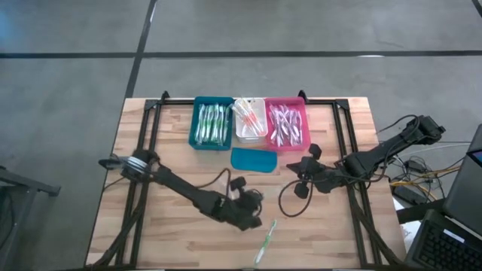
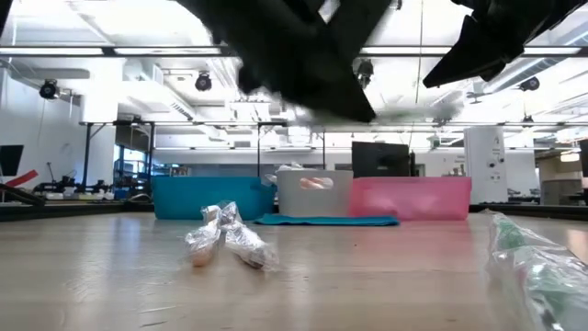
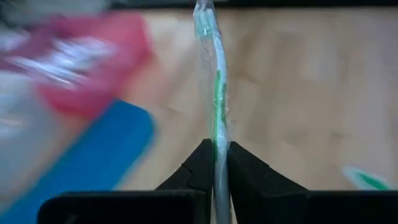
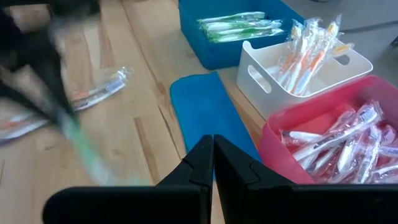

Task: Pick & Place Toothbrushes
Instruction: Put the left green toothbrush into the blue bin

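The teal lid [image 1: 254,159] in mid-tabletop serves as landmark. Behind it and to its left stands the blue bin [image 1: 212,123] of green-accented toothbrushes, directly behind it the white bin [image 1: 250,120] with orange ones, and behind it to the right the pink bin [image 1: 287,124].

In front of the lid and slightly to its left, the left hand [image 3: 215,163] is clenched on a wrapped green toothbrush [image 3: 216,93]. In the left wrist view the brush runs straight out between the fingers, its long axis in line with the hand's reach and pointing away toward open tabletop wood [image 3: 298,81]; the lid and pink bin lie off to one side of that line. Judging by its colour, this brush belongs in the blue bin, which lies beyond the lid from the hand, so the carry should go back and a little leftward, with the brush turned to lie along the bin's length.

Another green toothbrush [image 1: 265,240] lies on the tabletop further in front of the lid, just right of the left hand and nearer to it than to the other arm.

To the lid's right, the right hand [image 4: 213,163] waits, fingers pressed together on nothing.
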`<state>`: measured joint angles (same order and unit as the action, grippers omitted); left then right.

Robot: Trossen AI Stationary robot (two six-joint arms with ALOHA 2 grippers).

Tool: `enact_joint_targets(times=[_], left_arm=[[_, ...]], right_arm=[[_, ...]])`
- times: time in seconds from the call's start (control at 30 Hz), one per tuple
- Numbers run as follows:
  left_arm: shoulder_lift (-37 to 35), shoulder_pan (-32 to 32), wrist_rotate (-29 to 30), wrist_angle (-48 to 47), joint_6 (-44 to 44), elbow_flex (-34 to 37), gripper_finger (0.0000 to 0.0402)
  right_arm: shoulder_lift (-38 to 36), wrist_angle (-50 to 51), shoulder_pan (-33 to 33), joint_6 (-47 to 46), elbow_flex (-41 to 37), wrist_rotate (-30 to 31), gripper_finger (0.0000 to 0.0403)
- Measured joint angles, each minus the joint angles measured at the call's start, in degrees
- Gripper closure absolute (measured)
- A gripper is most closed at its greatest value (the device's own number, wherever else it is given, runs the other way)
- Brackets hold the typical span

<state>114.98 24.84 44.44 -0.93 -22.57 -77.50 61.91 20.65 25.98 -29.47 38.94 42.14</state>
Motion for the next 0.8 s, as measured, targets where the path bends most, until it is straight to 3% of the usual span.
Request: enact_joint_targets(times=[0.2, 0.4, 0.67, 0.8], left_arm=[[-10.89, -0.24, 12.48, -11.38, 3.32, 0.08, 0.037], [-21.7, -2.09, 20.06, -20.65, 2.87, 1.48, 0.0368], [-36.7, -9.74, 20.99, -23.19, -1.32, 9.81, 0.0367], [-43.55, -15.34, 17.78, -23.2, -4.02, 14.92, 0.0366]], right_arm=[[0.02, -0.13, 0.02, -0.42, -0.89, -0.03, 0.0394], [0.0, -1.26, 0.0, -0.58, -2.0, -0.05, 0.0394], [0.0, -2.74, 0.0, -0.33, -2.45, -0.03, 0.0394], [0.0, -2.89, 0.0, -0.33, -2.47, -0.03, 0.0394]])
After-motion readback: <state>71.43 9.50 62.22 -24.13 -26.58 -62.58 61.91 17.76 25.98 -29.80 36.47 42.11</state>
